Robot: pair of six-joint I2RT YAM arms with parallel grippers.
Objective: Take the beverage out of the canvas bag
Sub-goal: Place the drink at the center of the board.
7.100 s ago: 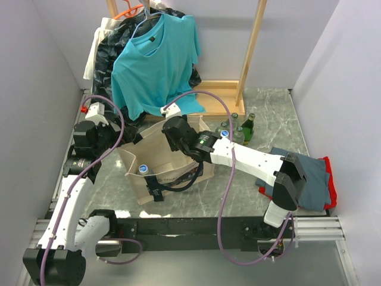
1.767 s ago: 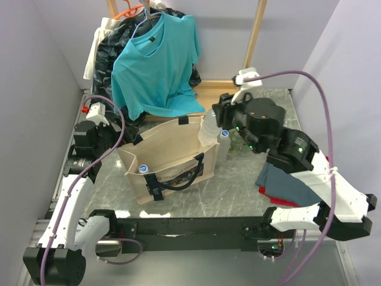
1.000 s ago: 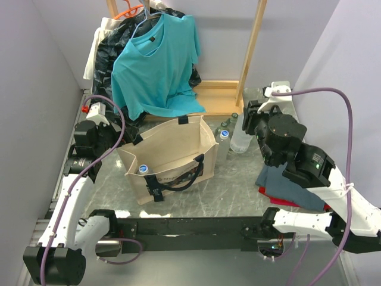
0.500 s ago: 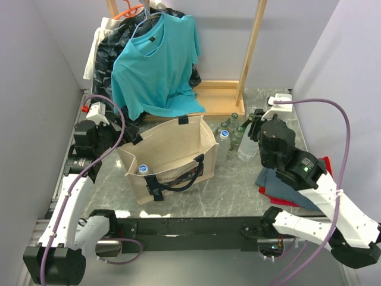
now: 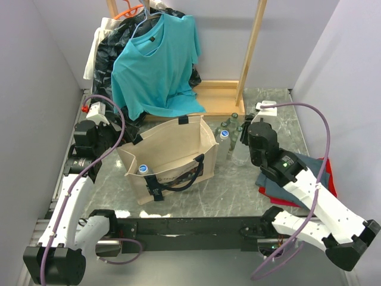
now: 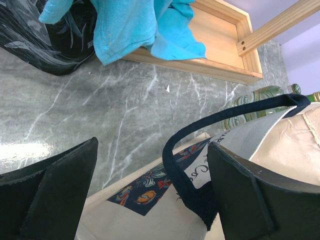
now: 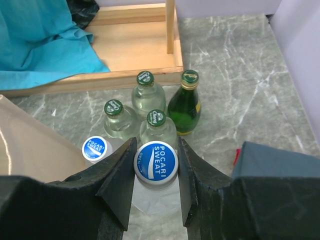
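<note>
Beverage (image 7: 156,161), gripped upright by the right hand (image 7: 156,150), sits at the canvas bag's (image 5: 172,155) three o'clock; left hand (image 6: 152,167) gapes open.

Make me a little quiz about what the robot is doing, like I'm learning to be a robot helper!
1. True or false: the right end effector is shut on a blue-capped bottle.
2. Pick one. What runs between the open fingers of the left end effector?
A) the black handle of the canvas bag
B) a shirt sleeve
C) a green bottle
3. Looking from the top camera, how many bottle caps can you see inside the canvas bag?

Key: 1 true. 2 A. 3 one, a blue cap.
</note>
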